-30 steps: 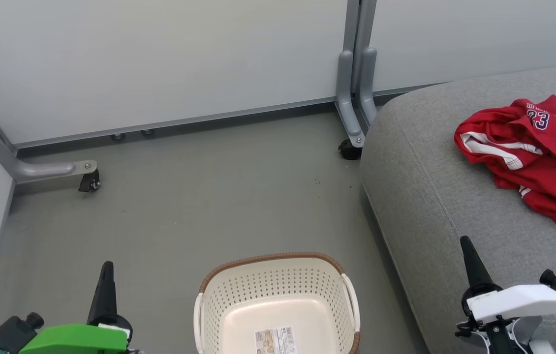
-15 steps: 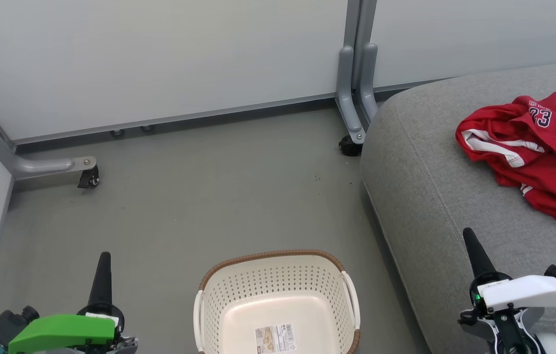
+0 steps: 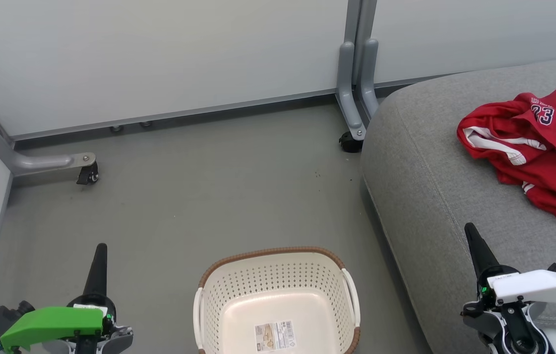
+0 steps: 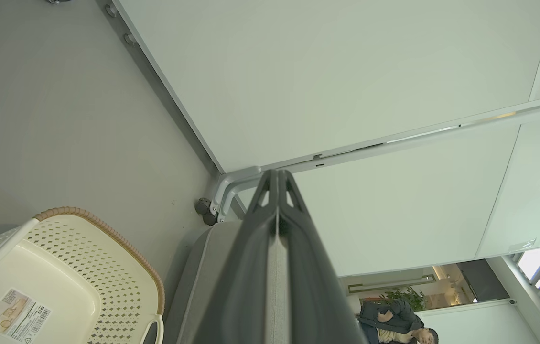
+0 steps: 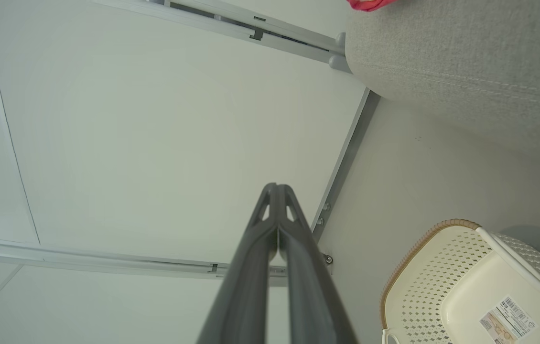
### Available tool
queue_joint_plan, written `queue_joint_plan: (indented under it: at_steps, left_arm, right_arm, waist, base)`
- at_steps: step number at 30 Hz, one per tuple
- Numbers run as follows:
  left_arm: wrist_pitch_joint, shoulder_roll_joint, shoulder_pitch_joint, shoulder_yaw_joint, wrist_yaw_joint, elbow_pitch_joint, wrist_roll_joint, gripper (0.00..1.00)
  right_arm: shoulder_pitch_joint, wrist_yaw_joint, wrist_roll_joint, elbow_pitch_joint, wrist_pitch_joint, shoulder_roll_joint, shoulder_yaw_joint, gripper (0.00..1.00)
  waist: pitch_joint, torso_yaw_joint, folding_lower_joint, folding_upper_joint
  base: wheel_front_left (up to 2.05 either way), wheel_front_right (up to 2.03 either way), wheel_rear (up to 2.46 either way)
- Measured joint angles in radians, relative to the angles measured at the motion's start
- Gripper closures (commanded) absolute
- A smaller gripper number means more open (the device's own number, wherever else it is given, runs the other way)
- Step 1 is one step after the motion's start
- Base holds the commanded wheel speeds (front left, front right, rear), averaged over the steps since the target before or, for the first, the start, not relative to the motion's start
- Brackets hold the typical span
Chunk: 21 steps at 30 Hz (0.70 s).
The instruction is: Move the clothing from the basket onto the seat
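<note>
**Head view, before the transfer.** The red clothing (image 3: 529, 147), with its number 23 uppermost, is seen crumpled at the far right of the grey sofa seat (image 3: 430, 187). The perforated basket (image 3: 268, 253) stands on the floor (image 3: 209, 187) at near centre, with nothing but its label sticker (image 3: 274, 337) inside.

Over the last second the whole scene has shifted slightly up the view, which is attributed to the head camera. Clothing and basket are unmoved against seat and floor.

The left gripper (image 3: 101, 248) and right gripper (image 3: 468, 228) are closed on nothing and have been carried a little further up the view. The task is not yet complete.
</note>
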Motion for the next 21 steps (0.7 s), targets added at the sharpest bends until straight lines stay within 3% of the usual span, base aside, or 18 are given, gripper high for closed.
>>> queue_joint_plan:
  at_steps: [21]
  left_arm:
    - [0.045, -0.001, -0.045, 0.027, -0.009, 0.026, -0.161, 1.0]
  right_arm:
    - [-0.034, 0.0, 0.166, 0.016, 0.045, 0.003, -0.03, 1.0]
  waist:
    - [0.016, 0.001, 0.0, 0.0]
  base:
    - [0.0, 0.0, 0.0]
